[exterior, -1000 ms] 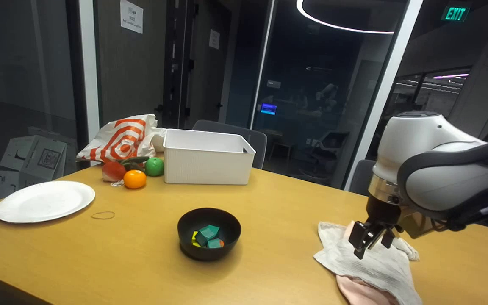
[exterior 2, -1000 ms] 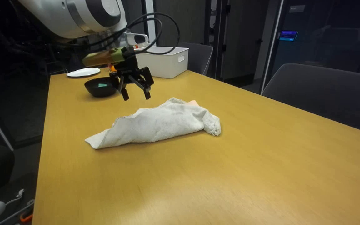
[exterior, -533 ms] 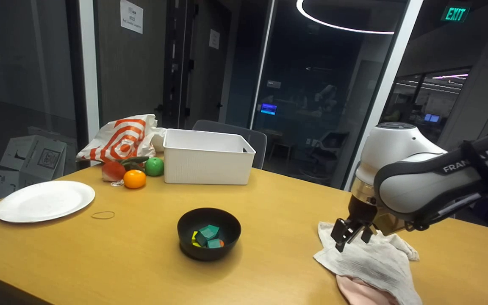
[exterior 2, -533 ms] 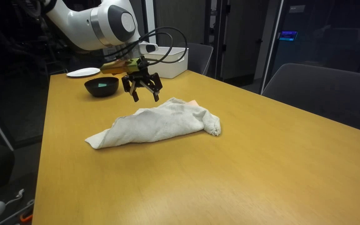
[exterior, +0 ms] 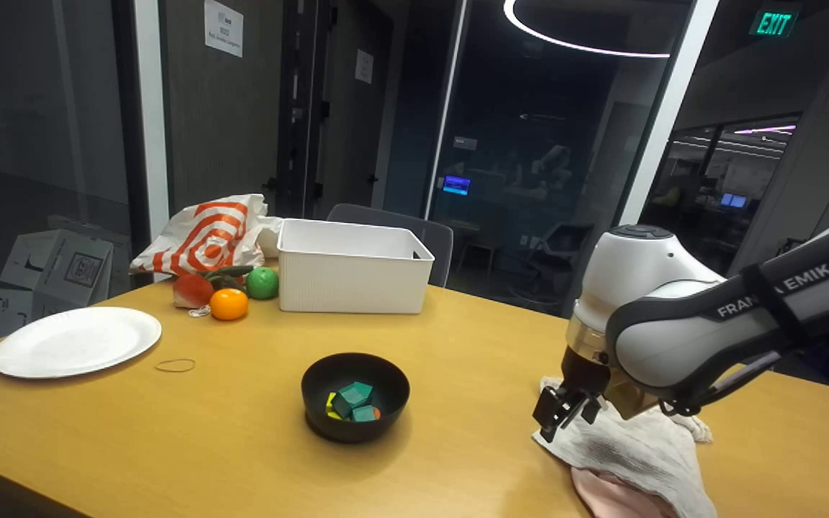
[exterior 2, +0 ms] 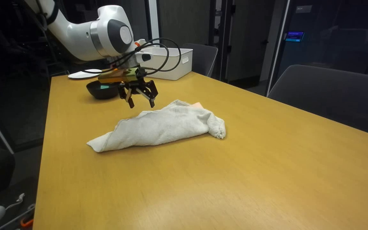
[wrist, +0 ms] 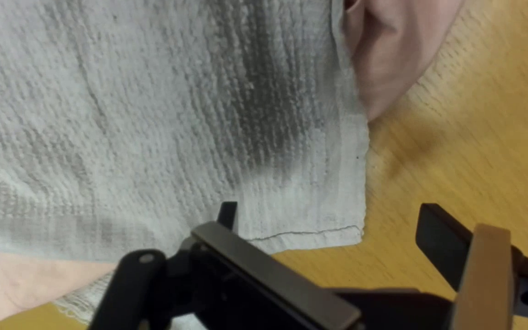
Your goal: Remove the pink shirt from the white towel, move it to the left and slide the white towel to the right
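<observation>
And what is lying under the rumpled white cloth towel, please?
Smooth pink cloth, presumably the shirt, pokes out past two edges of the white towel in the wrist view. How far it spreads beneath, or whether anything else lies there, is covered.

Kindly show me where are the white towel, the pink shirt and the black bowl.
White towel [exterior 2: 164, 127], in an exterior view: middle of its draped side.
Pink shirt [wrist: 404, 50], in the wrist view: part showing beyond the towel's edge.
Black bowl [exterior: 350, 431], in an exterior view: front of its outer wall.
</observation>
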You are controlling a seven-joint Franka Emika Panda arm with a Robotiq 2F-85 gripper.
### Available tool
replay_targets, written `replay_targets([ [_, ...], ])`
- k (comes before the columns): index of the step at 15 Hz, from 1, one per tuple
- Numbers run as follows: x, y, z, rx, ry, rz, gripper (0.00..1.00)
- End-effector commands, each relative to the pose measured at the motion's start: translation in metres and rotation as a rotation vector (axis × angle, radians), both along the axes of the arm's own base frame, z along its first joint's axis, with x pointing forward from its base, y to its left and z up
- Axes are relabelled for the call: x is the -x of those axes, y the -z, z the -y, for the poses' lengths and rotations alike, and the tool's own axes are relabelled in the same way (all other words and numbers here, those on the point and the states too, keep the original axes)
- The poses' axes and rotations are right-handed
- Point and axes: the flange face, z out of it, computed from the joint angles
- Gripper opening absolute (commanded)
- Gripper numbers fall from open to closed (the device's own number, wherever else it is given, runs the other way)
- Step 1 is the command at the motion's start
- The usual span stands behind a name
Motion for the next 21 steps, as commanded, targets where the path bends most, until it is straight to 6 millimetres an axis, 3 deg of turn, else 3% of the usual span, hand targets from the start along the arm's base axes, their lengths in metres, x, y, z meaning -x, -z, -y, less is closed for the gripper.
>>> replay_targets([
  [1,-0.016,0.007,-0.007,0.013,-0.024,0.009,1.00],
  [10,-0.039,0.028,0.009,-0.076,0.001,-0.105,1.00],
  [12,-0.043,0.027,0.014,-0.099,0.007,-0.116,0.73],
  [19,-0.048,0.021,0.024,-0.116,0.015,-0.121,0.18],
  [21,-0.049,0.016,0.027,-0.114,0.026,-0.113,0.10],
])
